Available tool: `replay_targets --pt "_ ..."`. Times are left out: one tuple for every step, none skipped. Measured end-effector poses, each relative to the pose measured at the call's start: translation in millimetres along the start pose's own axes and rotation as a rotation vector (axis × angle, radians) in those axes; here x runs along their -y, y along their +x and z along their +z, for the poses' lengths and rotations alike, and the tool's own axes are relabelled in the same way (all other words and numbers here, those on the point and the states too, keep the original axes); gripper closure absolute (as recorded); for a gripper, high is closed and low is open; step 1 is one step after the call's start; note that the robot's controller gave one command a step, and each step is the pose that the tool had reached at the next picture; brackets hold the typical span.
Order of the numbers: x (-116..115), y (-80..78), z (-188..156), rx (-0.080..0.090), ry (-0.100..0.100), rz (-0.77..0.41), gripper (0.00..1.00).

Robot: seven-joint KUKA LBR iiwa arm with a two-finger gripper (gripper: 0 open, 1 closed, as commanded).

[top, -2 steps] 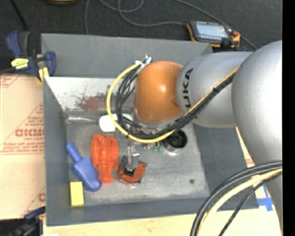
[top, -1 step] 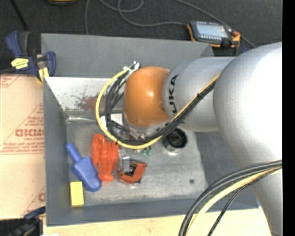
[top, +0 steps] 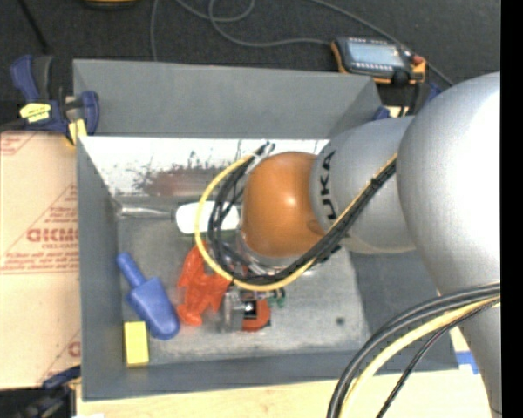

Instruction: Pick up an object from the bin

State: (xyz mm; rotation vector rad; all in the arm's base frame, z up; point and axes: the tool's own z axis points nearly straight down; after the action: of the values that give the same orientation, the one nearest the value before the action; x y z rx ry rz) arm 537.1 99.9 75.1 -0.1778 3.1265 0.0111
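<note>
Red piece (top: 258, 318) under the gripper (top: 242, 307), open or closed I cannot tell, may slip away if the orange lump (top: 196, 290) just beside it snags.

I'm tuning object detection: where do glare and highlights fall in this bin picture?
Camera view: glare whitens the bin's far wall; a soft highlight sits on the arm's orange cover; the blue scoop and yellow block lie evenly lit.

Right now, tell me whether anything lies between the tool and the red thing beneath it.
Nothing visible does: the tool is down at the red thing on the bin floor. An orange plastic piece crowds it on the view's left; the blue scoop and yellow block lie farther out.
</note>
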Motion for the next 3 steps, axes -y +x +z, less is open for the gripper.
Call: replay_targets --pt "12.9 1.6 2.8 -0.011 0.01 0.121 0.0" --pt "-9.9 -9.8 3.0 -0.005 0.003 0.163 0.0" --pt "24.4 34.6 2.8 -0.001 0.004 0.232 0.0"
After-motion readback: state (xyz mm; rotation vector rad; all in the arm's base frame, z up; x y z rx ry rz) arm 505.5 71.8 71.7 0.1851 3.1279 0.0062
